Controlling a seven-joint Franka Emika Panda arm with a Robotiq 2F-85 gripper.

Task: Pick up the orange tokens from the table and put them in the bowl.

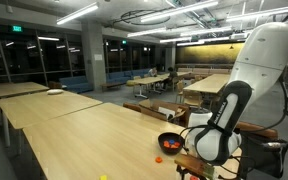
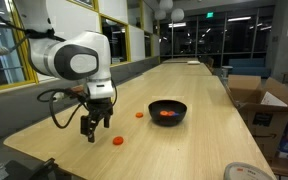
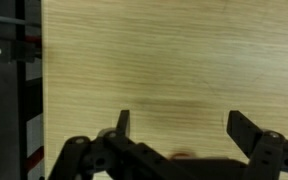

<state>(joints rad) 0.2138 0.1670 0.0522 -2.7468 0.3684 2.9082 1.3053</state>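
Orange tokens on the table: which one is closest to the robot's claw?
The token right beside the open gripper. The other loose token lies farther off, near the black bowl.

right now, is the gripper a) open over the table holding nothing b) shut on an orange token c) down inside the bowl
a: in the wrist view the gripper has its fingers spread wide with only the table showing between them, and in an exterior view it hangs well apart from the bowl.
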